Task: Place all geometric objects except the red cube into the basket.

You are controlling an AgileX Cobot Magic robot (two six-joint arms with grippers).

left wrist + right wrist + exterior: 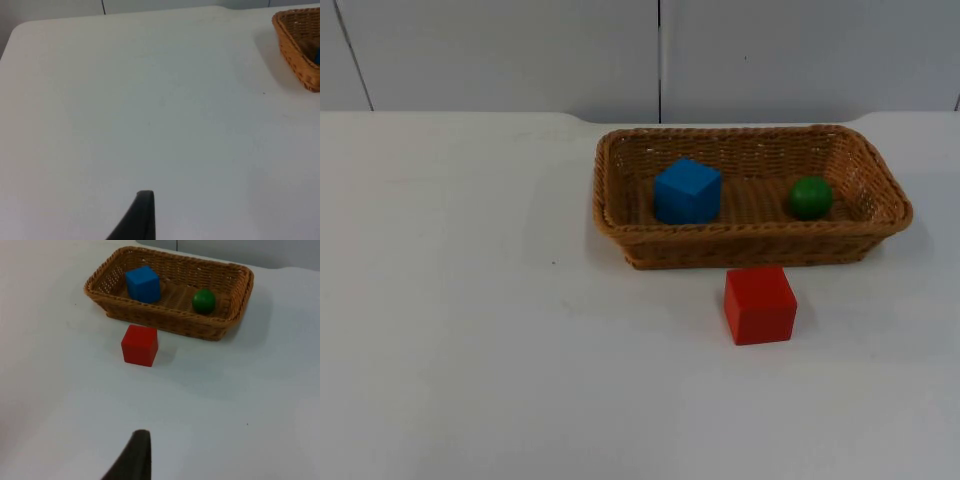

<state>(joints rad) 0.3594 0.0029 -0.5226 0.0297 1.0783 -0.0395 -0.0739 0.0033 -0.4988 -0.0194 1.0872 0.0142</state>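
A woven brown basket (630, 232) stands on the white table right of centre. Inside it, a blue cube (687, 190) rests toward its left end and a green ball (810, 197) toward its right end. A red cube (759, 304) sits on the table just in front of the basket, apart from its wall. My right gripper (135, 455) hovers over the table well short of the red cube (139, 344) and the basket (165, 320). My left gripper (142, 215) waits above bare table, far to the left of the basket (295, 47).
The grey partition wall (660, 55) closes the table behind the basket. Open white table (460, 300) stretches left of the basket and in front of the red cube.
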